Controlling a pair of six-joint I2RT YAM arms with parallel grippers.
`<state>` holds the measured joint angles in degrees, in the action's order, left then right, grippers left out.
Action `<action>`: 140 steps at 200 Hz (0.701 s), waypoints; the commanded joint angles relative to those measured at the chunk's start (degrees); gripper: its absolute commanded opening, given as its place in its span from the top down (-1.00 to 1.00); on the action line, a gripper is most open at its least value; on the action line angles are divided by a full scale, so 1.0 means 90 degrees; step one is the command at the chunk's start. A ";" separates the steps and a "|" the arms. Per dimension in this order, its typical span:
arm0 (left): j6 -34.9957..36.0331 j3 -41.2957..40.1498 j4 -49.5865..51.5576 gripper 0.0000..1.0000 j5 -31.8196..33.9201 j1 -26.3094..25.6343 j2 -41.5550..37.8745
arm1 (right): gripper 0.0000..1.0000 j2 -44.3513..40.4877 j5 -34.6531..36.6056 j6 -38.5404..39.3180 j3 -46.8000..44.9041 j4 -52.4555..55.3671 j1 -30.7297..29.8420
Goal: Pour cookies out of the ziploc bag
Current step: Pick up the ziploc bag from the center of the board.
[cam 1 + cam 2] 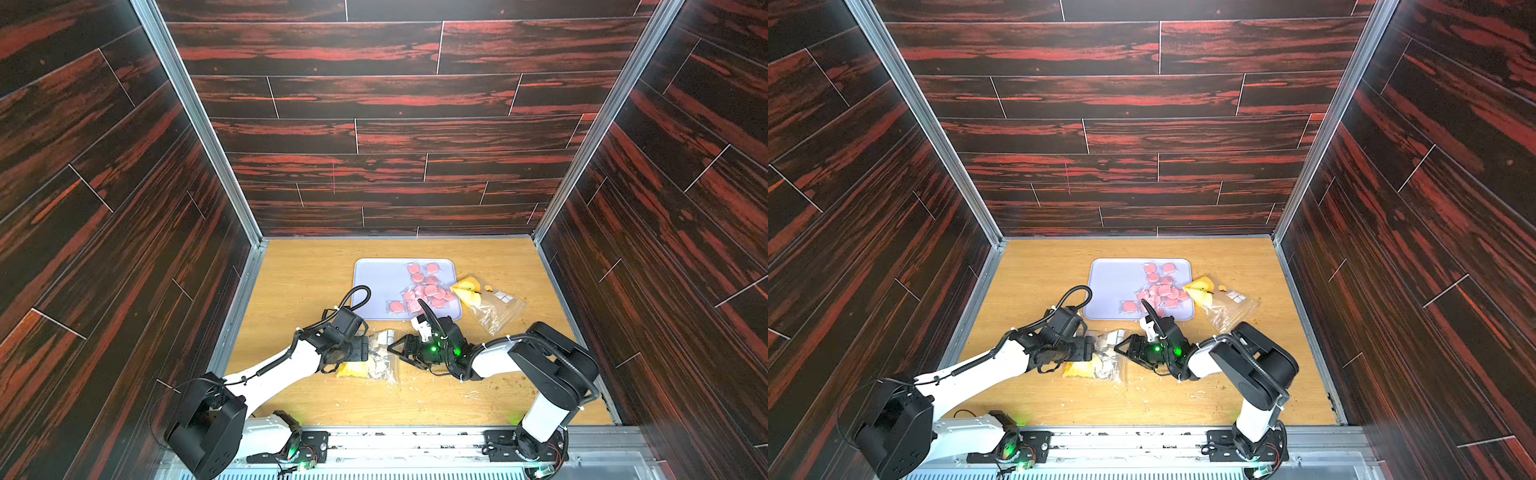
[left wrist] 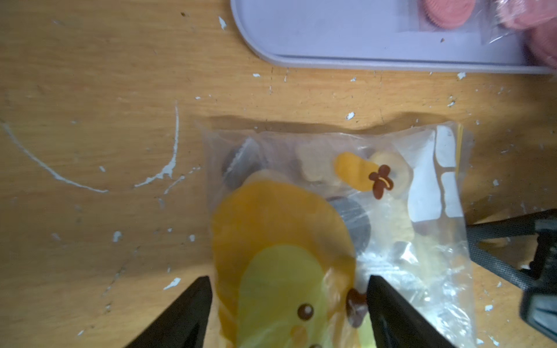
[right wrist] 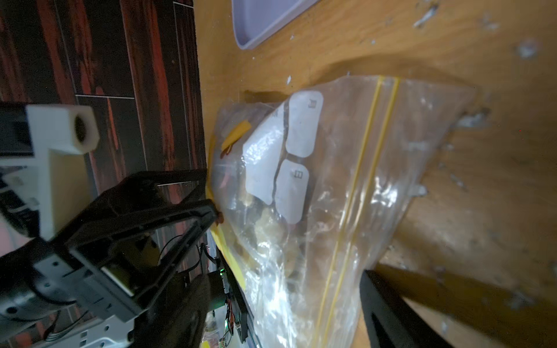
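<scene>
Closest in, the left arm (image 1: pixel 270 370) and right arm (image 1: pixel 540 374) stand on the metal rail (image 1: pixel 415 436) along the table's (image 1: pixel 299 282) front edge. Both reach inward to 1 ziploc bag (image 1: pixel 384 357) lying flat near the table's middle, just in front of the tray's front edge. The left gripper (image 2: pixel 287 278) has its 2 black fingers spread, straddling the bag's printed end without pinching it. The right gripper (image 1: pixel 394 351) is likewise spread wide at the zip end, with 1 finger right at the bag's edge in the left wrist view. The bag's print is a yellow cartoon figure with brown dots and a small orange shape with a brown bow; no words can be read. 3 white label patches (image 3: pixel 289 156) sit beside 2 yellow zip lines (image 3: pixel 361 180); 2 of the patches carry a tiny square mark, too small to read. Inside the bag are cream cookies (image 2: pixel 310 168), 1 of them ring-like, and 2 dark brown cookies (image 2: pixel 355 220); the print hides the rest. 1 lavender tray (image 1: pixel 374 286) sits toward the rear edge. About 12 pink cookies (image 1: pixel 432 291) in clear wrappers crowd its right half, overlapping too much for a firm count. 1 second bag (image 1: pixel 496 311), with white patches and a yellow wedge (image 1: pixel 467 291), lies at the tray's right edge.
</scene>
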<state>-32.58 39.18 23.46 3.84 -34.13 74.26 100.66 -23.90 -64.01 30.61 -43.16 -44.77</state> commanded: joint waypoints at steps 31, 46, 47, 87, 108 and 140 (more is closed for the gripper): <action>-0.0121 -0.0142 -0.0252 -0.68 -0.0067 0.0039 0.0124 | -0.63 0.0371 -0.0425 -0.0326 0.0108 -0.1100 -0.0055; -0.0120 -0.0129 -0.0280 -0.67 -0.0099 0.0036 0.0157 | -0.63 0.0454 -0.0568 -0.0428 0.0114 -0.1496 -0.0064; -0.0120 -0.0127 -0.0282 -0.67 -0.0101 0.0034 0.0162 | -0.63 0.0455 -0.0577 -0.0437 0.0114 -0.1509 -0.0064; -0.0110 -0.0129 -0.0249 -0.67 -0.0104 0.0042 0.0140 | -0.63 0.0363 -0.0624 -0.0447 0.0121 -0.1590 -0.0132; -0.0129 -0.0096 -0.0175 -0.67 -0.0112 0.0047 0.0023 | -0.63 -0.0075 -0.0332 -0.0337 -0.0036 -0.0939 -0.0142; -0.0253 -0.0094 -0.0166 -0.58 -0.0290 0.0042 0.0008 | -0.64 -0.1042 0.0066 -0.0070 -0.0254 0.0528 -0.0260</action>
<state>-33.10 38.46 21.21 2.76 -34.02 75.26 98.67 -26.26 -66.08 29.93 -46.98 -45.98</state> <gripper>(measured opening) 0.793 0.818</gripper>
